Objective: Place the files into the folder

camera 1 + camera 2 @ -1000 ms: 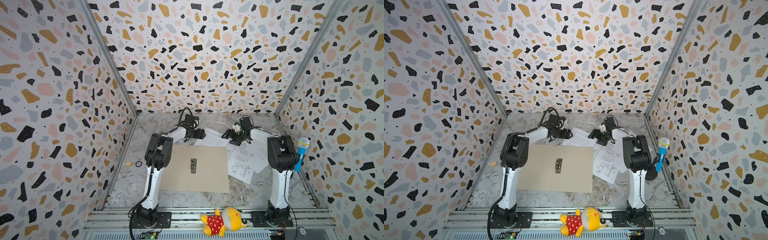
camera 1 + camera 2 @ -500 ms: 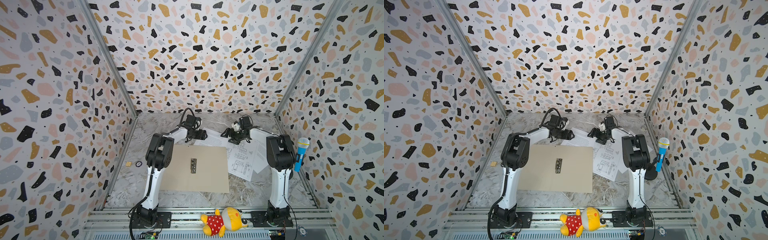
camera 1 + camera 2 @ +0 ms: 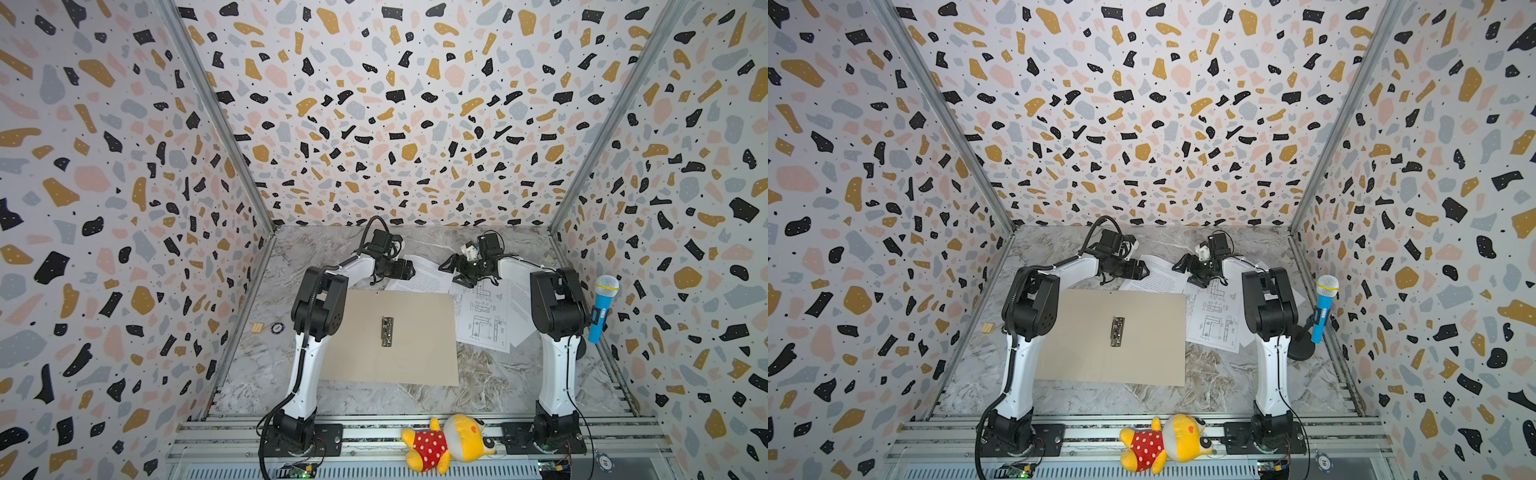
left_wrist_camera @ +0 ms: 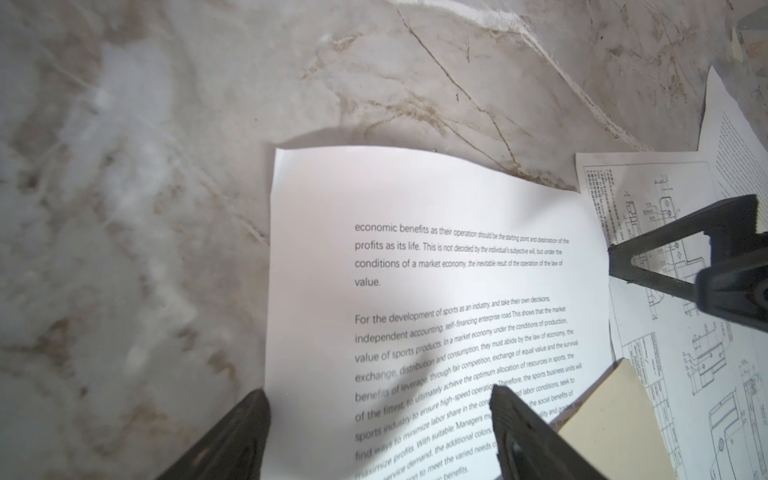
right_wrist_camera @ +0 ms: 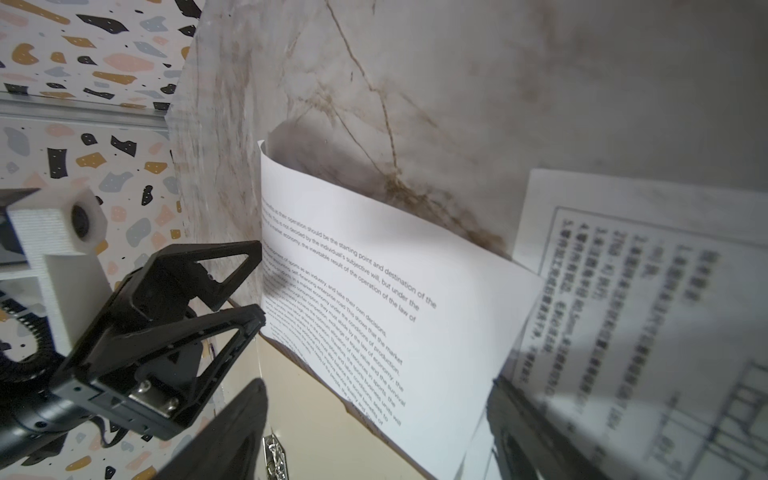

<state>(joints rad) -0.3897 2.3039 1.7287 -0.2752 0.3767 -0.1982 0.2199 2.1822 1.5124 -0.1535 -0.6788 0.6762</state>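
Marble table point(image 3: 249, 374): grey-white top with brown veins; the folder and files rest on it, between the two arms.
Tan folder point(image 3: 419, 332): lies flat and spread out in the middle of the table, between the two arm bases.
Files: three white sheets, all outside the folder, at its far right corner and along its right side.
Text sheet point(image 4: 436, 270): behind the folder's far edge, with its near part lying under the folder; one edge lifts a little from the table, with a shadow under it.
Drawing sheet point(image 3: 482, 316): flat on the table, just beside the folder's right edge.
Second text sheet point(image 3: 519, 299): touches the drawing sheet on the right and is partly hidden by the right arm; I cannot tell which sheet is on top.
Left gripper point(image 3: 409, 271): jaws wide apart, holding nothing, low at the left end of the text sheet; I cannot tell if the tips touch the paper.
Right gripper point(image 3: 455, 275): jaws also wide apart and empty, above the place where the text sheet and drawing sheet meet.
Plush toy point(image 3: 446, 442): yellow, in a red dotted dress, on the front rail.
Toy microphone point(image 3: 602, 307): blue, upright beside the right arm.
Metal clip point(image 3: 387, 331): silver, in the folder's middle.
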